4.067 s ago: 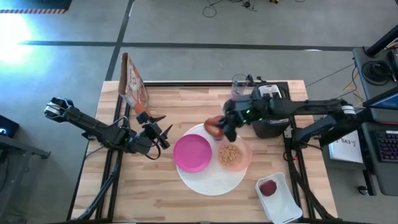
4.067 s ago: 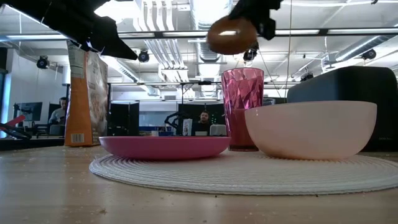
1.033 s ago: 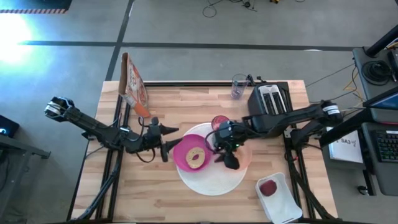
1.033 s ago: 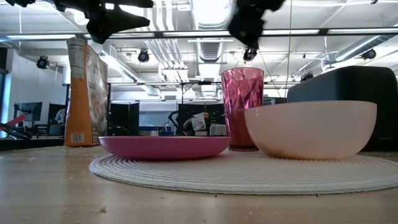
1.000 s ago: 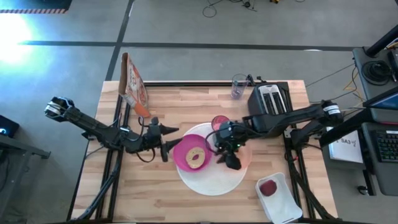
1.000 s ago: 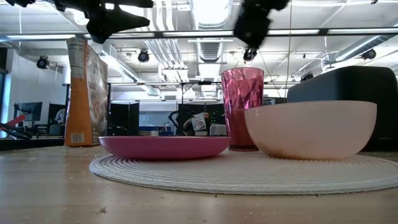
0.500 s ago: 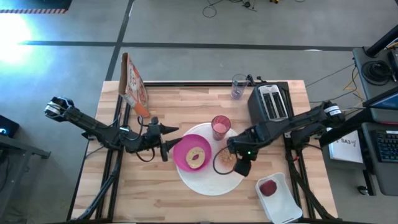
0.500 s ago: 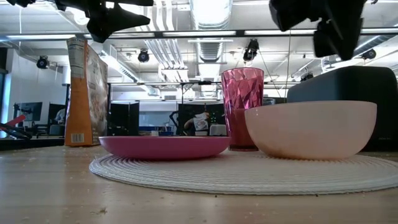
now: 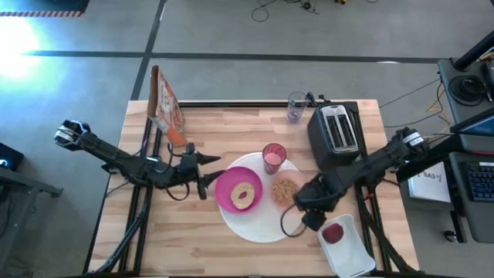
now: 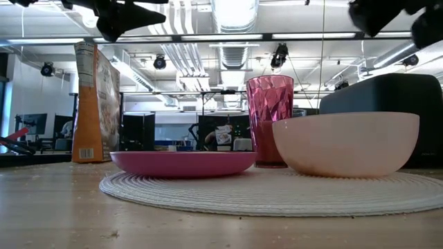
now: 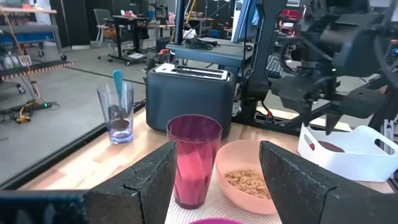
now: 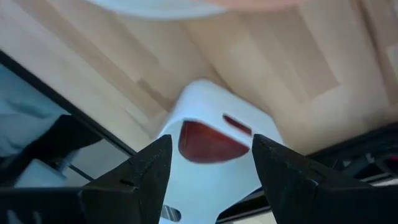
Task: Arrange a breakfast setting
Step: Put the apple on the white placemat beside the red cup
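We count one white tray [image 9: 349, 245] at the near right corner of the table [image 9: 177, 239], and one small red fruit [image 9: 333, 232] lies in it. The right gripper [image 9: 312, 218] hangs just beside the tray, above the table. Its two fingers stand apart and hold nothing.

Next we see one large white round disc [image 9: 255, 228]. On it sit one small magenta plate [image 9: 225, 191] with one bagel [image 9: 245, 193] on top, one peach bowl [image 9: 285, 191] with cereal [image 9: 283, 189] inside, and one pink tumbler [image 9: 274, 157] behind them.

The left gripper [image 9: 202, 171] hangs in the air just left of the plate, pointing at it. Its arm reaches in high from the left edge. Its two fingers are apart and empty.

At the back we count one black toaster [image 9: 336, 135], one clear glass [image 9: 296, 107] and one cereal box [image 9: 165, 103].
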You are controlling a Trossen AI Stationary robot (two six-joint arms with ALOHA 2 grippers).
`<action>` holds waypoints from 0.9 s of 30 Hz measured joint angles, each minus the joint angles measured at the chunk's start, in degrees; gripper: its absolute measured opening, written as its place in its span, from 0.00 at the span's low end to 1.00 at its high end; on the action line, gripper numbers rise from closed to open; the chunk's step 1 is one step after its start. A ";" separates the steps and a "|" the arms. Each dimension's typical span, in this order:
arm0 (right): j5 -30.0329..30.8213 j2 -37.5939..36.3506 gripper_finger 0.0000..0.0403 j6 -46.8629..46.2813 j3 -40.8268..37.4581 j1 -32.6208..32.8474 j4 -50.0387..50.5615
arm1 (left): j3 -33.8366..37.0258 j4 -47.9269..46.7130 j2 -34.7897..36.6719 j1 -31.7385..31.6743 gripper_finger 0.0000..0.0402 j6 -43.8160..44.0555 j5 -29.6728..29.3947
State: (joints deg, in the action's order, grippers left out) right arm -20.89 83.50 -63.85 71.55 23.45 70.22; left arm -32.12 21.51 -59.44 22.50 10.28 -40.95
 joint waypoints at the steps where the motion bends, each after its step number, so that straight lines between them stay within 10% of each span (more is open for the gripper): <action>1: -0.10 0.00 0.53 -0.51 0.00 0.94 0.04 | 0.00 -0.11 0.21 0.00 0.53 -0.38 0.00; 14: 0.50 0.00 0.53 -7.49 -0.29 15.47 -0.32 | 0.00 -1.37 2.71 0.00 0.53 -0.83 0.00; 27: 18.40 1.00 0.53 0.82 -1.51 22.75 -0.46 | 0.00 -0.93 4.33 0.00 0.53 -0.78 -0.02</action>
State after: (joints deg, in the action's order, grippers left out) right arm -2.49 84.50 -63.03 70.04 46.20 69.76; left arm -32.12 20.58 -55.11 22.50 9.49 -40.97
